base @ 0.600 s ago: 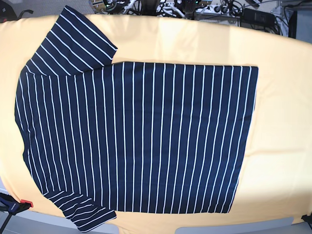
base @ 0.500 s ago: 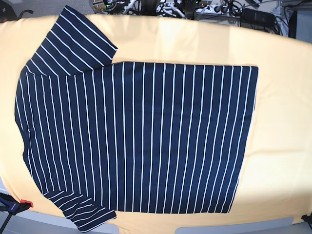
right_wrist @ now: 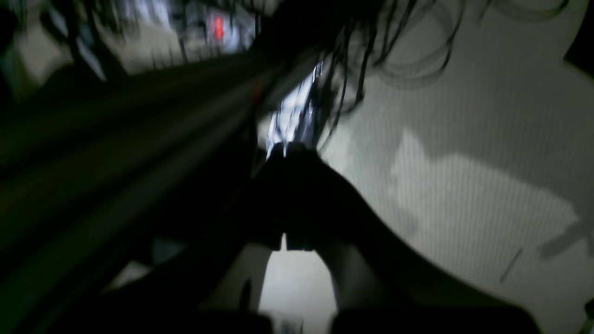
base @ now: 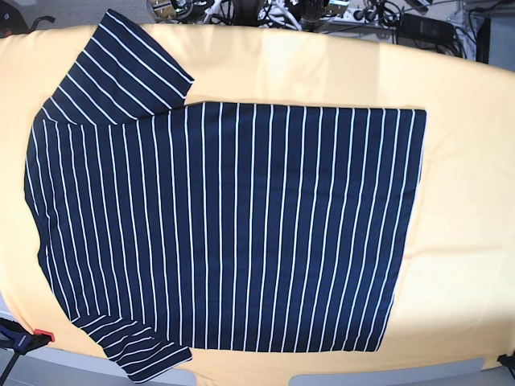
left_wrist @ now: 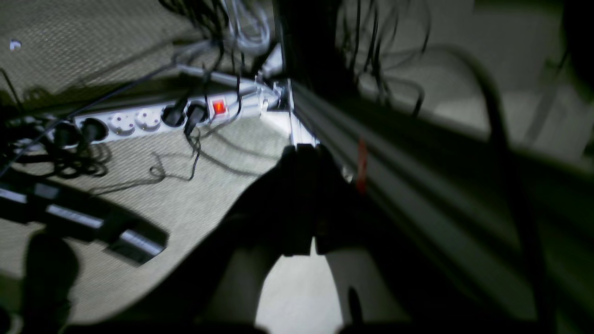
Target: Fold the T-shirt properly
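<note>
The T-shirt (base: 233, 225), dark navy with thin white stripes, lies spread flat on the yellow table (base: 467, 201) in the base view. Its collar end points left and its hem right, with one sleeve at the top left and one at the bottom left. Neither arm shows over the table. In the left wrist view my left gripper (left_wrist: 304, 150) hangs below the table's edge, jaws shut on nothing. My right gripper (right_wrist: 287, 149) is likewise down beside the table frame, shut and empty. The T-shirt does not appear in either wrist view.
A white power strip (left_wrist: 153, 118) with plugged cables lies on the carpet under the table. Loose cables (right_wrist: 371, 51) hang beside the table frame. More cables and equipment (base: 338, 16) crowd the space behind the table's far edge. A red-tipped clamp (base: 32, 336) sits at the front left corner.
</note>
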Action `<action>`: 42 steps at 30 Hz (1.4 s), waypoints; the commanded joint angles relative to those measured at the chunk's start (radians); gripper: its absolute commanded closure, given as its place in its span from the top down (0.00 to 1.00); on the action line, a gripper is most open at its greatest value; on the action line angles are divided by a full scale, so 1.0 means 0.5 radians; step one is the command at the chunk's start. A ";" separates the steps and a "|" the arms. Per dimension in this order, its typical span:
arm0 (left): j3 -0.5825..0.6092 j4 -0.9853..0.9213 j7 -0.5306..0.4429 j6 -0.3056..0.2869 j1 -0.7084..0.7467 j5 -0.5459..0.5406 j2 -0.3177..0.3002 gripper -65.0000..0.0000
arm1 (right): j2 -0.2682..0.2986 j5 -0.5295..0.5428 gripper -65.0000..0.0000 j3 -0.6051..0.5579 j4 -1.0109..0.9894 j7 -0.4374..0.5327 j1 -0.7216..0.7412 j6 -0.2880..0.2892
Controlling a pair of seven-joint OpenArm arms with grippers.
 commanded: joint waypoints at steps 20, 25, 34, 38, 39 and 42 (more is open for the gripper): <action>0.002 1.637 0.188 -0.047 1.373 0.007 -0.385 0.00 | 0.368 0.043 0.00 0.003 1.774 -0.523 -1.397 0.043; 0.002 2.172 0.322 0.149 1.690 0.098 -0.640 0.00 | 0.575 0.005 0.00 0.003 2.375 -0.615 -1.767 -0.117; -0.031 2.850 0.437 0.411 2.071 0.467 -1.020 0.00 | 0.832 -0.513 0.00 0.005 3.107 -0.725 -2.151 -0.483; -0.101 3.124 0.571 0.416 2.197 0.552 -1.066 0.00 | 0.893 -0.612 0.00 0.005 3.262 -0.765 -2.151 -0.542; -0.130 3.178 0.586 0.414 2.236 0.552 -1.069 0.00 | 0.893 -0.612 0.00 0.004 3.275 -0.822 -2.151 -0.541; -0.230 3.326 0.587 0.391 2.245 0.552 -1.069 0.00 | 0.893 -0.602 0.00 0.005 3.291 -0.893 -2.151 -0.527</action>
